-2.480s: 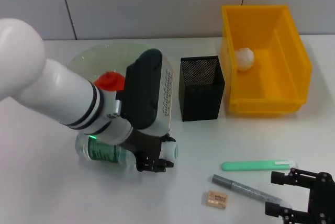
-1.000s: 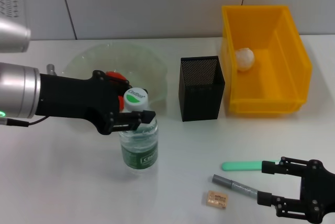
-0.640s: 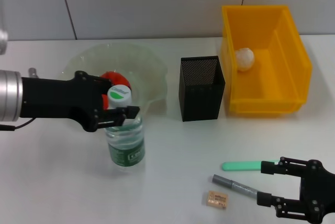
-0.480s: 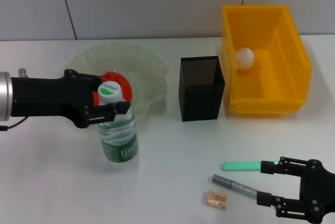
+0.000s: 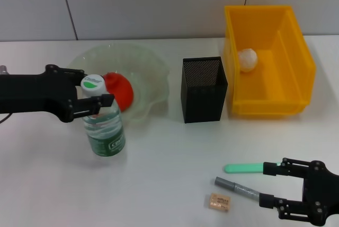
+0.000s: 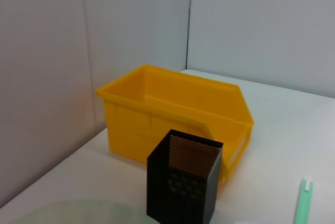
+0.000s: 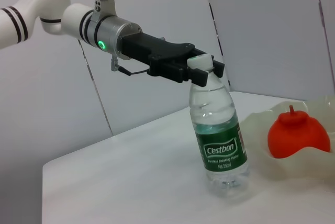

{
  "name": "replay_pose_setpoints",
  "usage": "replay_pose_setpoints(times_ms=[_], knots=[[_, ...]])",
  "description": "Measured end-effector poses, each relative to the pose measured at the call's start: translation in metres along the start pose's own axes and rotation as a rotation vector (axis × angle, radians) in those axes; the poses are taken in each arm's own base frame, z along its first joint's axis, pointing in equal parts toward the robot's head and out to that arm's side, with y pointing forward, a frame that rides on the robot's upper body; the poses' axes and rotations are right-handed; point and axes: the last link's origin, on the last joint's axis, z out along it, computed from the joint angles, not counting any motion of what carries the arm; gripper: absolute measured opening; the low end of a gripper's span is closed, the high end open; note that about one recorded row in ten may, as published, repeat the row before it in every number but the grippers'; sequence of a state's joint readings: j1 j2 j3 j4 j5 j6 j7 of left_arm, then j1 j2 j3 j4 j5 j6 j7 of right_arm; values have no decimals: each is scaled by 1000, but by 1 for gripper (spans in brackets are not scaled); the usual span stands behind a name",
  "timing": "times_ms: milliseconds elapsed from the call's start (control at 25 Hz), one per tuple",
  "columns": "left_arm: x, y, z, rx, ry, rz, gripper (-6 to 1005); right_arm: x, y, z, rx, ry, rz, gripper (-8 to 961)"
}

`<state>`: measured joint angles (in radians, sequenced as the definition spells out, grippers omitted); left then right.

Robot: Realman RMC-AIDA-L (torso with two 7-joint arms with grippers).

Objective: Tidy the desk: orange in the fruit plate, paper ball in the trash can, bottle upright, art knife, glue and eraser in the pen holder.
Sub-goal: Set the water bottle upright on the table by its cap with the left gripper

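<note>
Clear plastic water bottle with green label stands on white counter, just beside translucent fruit plate holding orange fruit. Left claw clamped on white cap from side; base looks flat on counter, though bottle leans slightly in right wrist view. Good release: confirm base fully seated, spread jaws evenly, withdraw sideways away from plate, no drag on cap. Right claw spread wide, holding nothing, hovering near green art knife.

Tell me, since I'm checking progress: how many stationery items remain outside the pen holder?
3, all near the right end effector: green art knife, grey glue stick, eraser.
</note>
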<state>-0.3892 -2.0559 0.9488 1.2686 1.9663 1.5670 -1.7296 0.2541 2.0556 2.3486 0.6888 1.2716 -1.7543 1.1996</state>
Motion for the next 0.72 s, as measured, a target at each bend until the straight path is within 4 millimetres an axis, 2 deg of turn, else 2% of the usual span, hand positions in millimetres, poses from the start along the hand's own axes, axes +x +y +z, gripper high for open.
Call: replay_pose_setpoints(times_ms=[200,320,720], knots=[[-1,-1,-3,9,3,-7,454,-1,0,1,-7,3,-3,699],[-7,-5,-14,44,6,-27,455,-1,0,1,-11,3,-4,699],[-14,-10,-21,83,14,-47,457,-1,0,2,-13,3,-4,699]])
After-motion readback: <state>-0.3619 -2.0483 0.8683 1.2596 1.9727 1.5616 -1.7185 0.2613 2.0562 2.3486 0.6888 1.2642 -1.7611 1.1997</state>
